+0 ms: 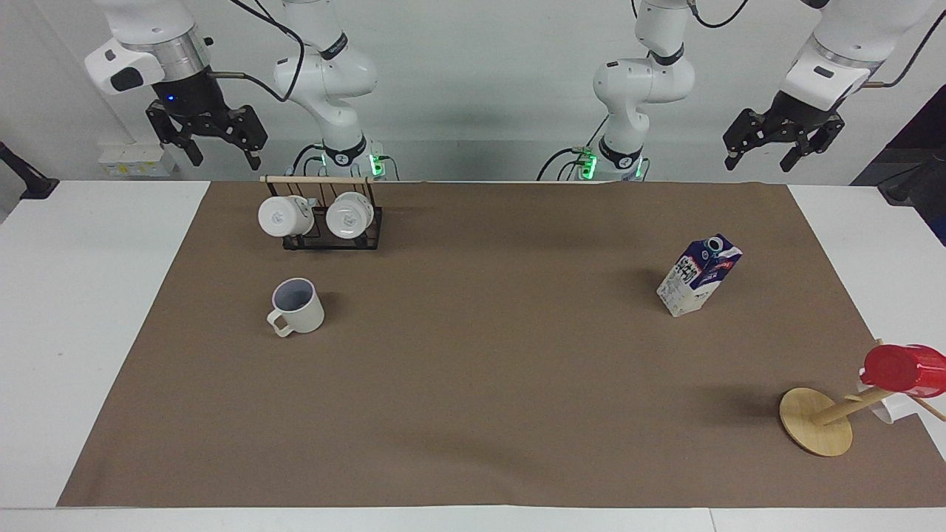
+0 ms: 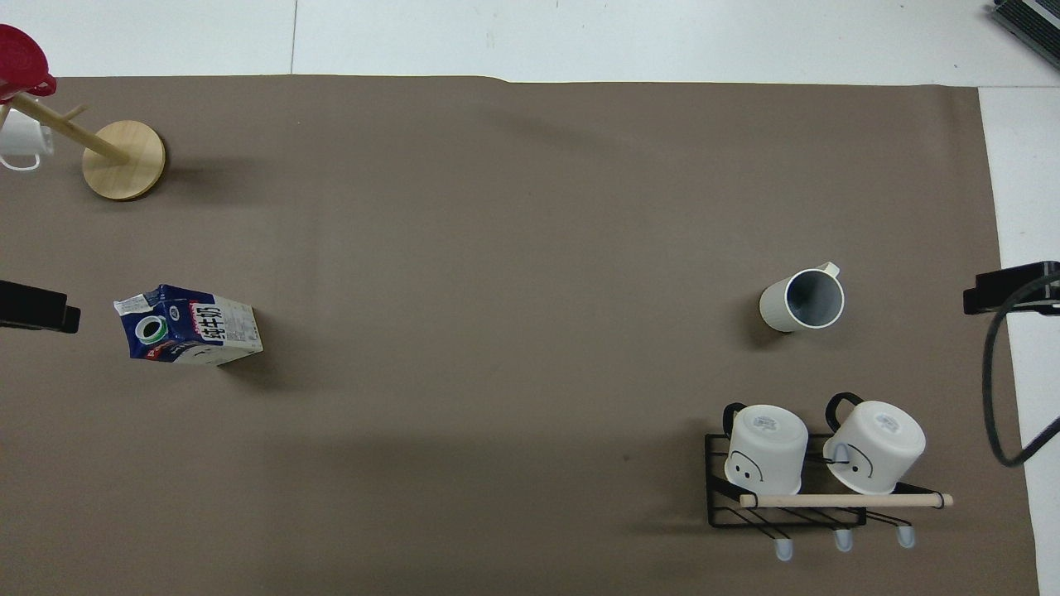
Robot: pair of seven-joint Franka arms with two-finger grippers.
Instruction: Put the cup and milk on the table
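The cream-white cup (image 1: 297, 307) stands upright on the brown mat (image 1: 473, 384) toward the right arm's end of the table (image 1: 74, 295); it also shows in the overhead view (image 2: 803, 300). The blue and white milk carton (image 1: 698, 275) stands upright on the mat toward the left arm's end, and shows in the overhead view too (image 2: 189, 324). My right gripper (image 1: 225, 159) hangs open and empty, high over the right arm's end of the table. My left gripper (image 1: 759, 162) hangs open and empty, high at the other end. Neither is close to the cup or the milk.
A black wire rack (image 1: 332, 236) with two white mugs (image 1: 325, 216) stands nearer to the robots than the cup. A wooden mug tree (image 1: 815, 421) carrying a red cup (image 1: 902, 367) and a white mug stands at the left arm's end, farther from the robots than the milk.
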